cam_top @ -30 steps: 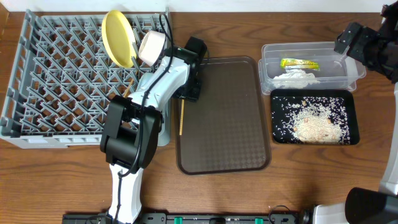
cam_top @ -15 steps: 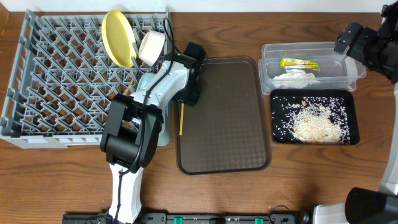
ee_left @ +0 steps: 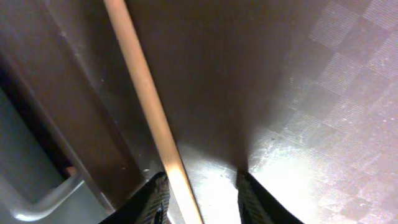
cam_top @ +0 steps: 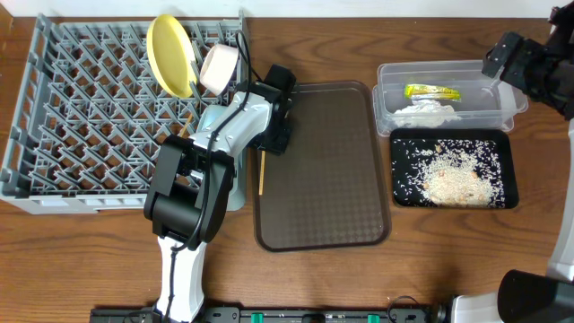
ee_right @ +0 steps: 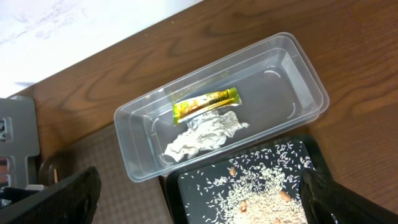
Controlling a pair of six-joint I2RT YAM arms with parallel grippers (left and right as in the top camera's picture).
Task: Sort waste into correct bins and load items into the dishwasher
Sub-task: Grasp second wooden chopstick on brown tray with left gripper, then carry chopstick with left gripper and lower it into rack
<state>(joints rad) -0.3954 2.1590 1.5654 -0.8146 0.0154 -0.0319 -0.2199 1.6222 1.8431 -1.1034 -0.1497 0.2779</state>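
One thin wooden chopstick (cam_top: 262, 172) lies along the left edge of the brown serving tray (cam_top: 332, 179). My left gripper (cam_top: 274, 135) is low over its far end. In the left wrist view the chopstick (ee_left: 146, 93) runs between the fingers of my left gripper (ee_left: 203, 185), close against the left finger, with a gap to the right finger, so the jaws are open. My right gripper (cam_top: 500, 58) hangs wide open above the clear tub (cam_top: 386, 99). The tub holds a yellow-green wrapper (ee_right: 205, 104) and crumpled white paper (ee_right: 205, 135). Rice scraps (cam_top: 457, 179) lie in the black tray (cam_top: 404, 144).
The grey dish rack (cam_top: 81, 117) fills the left side, with a yellow plate (cam_top: 170, 56) standing on edge and a pinkish-white bowl (cam_top: 218, 68) beside it at its right rim. My left arm crosses the rack's right corner.
The left wrist has shifted slightly left and down over the chopstick. The right arm, tub and black tray have not moved.
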